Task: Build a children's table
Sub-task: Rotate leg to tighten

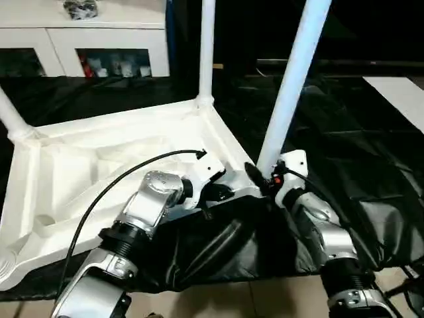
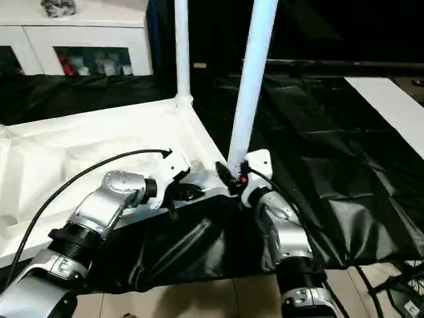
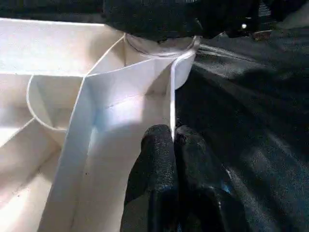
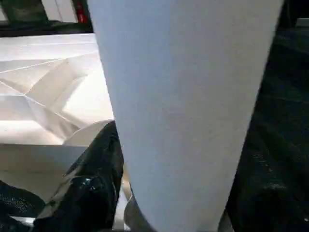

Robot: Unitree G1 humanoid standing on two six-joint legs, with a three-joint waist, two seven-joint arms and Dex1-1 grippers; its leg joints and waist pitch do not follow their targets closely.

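Table top: the large white plastic rectangular table top [image 1: 99, 179] is seen lying upside down, ribbed underside up, on a black sheet [image 1: 371, 165] spread over a work table.
Legs: three white round tube legs are seen standing in corner sockets. The near-right leg [image 1: 291, 86] leans slightly; the far-right leg [image 1: 207, 50] is upright; the far-left leg [image 1: 10, 116] is cut off at the picture's edge.
Open socket: the near-left corner socket [image 1: 6, 268] is seen without a leg.
Left gripper: the left gripper [image 3: 173, 145] is placed at the near edge wall of the table top, close to the near-right corner. Its black fingers [image 3: 157, 154] are pressed together on the thin white edge wall.
Right gripper: the right gripper [image 2: 232, 177] is placed at the foot of the near-right leg, just above its socket. One black finger [image 4: 91, 174] is seen lying against the tube's side; the other is hidden behind the tube, so a grip cannot be told.
Background: a white cabinet with glass doors [image 1: 86, 43] is seen beyond the black sheet.
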